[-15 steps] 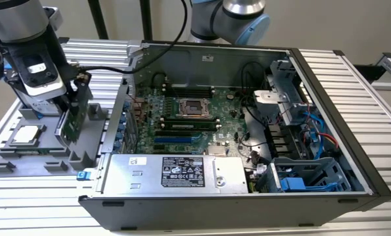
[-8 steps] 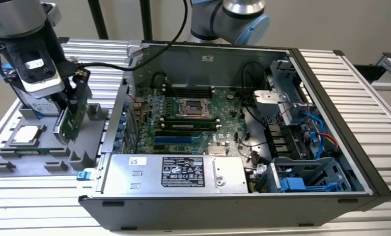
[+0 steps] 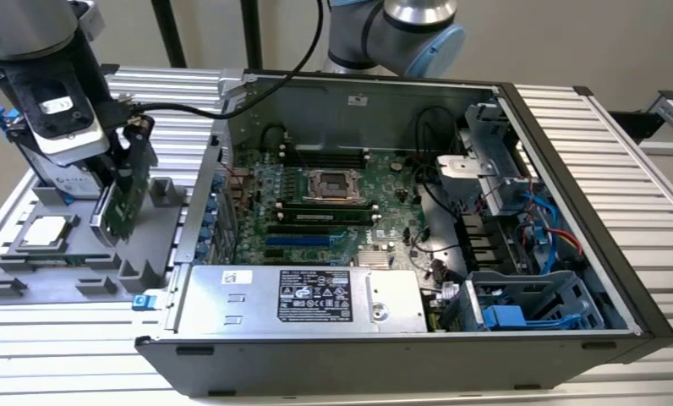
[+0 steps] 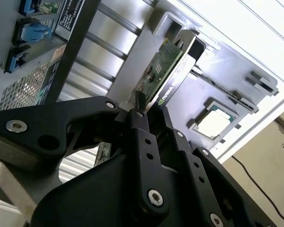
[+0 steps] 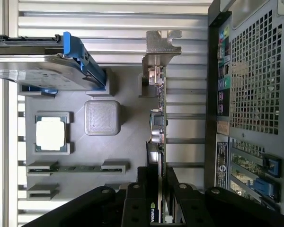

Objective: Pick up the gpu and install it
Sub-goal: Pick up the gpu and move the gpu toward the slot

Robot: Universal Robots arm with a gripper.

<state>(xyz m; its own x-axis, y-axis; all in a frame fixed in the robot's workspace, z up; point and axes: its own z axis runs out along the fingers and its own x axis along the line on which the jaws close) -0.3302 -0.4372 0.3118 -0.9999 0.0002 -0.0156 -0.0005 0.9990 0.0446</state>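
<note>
Black gripper (image 4: 150, 113) fingers are seen clenched on the gpu (image 4: 168, 66) in both wrist views, one finger on each face of the card. The gpu (image 5: 157, 123) is held on edge, with its silver end bracket (image 5: 160, 45) at the end away from the gripper (image 5: 158, 177). In the exterior view, the gpu (image 3: 117, 199) is held upright over the grey holder tray (image 3: 43, 283), at the exterior view's left, just outside the computer case (image 3: 427, 355). Whether its lower edge is seated in the tray or lifted clear cannot be told.

A narrow strip of slatted tabletop (image 5: 184, 127) is left open between the tray (image 5: 128, 94) and the perforated case wall (image 5: 255, 71). On the card's other side, a processor chip (image 5: 50, 133), a square grey block (image 5: 102, 117) and a hard drive with a blue-tabbed caddy (image 5: 38, 71) are found on the tray.

The case is laid on its side and opened upward, so the motherboard (image 3: 336, 203) is exposed. The ribbed metal tabletop (image 3: 607, 144) is backed by a plain pale wall (image 3: 562, 42).
</note>
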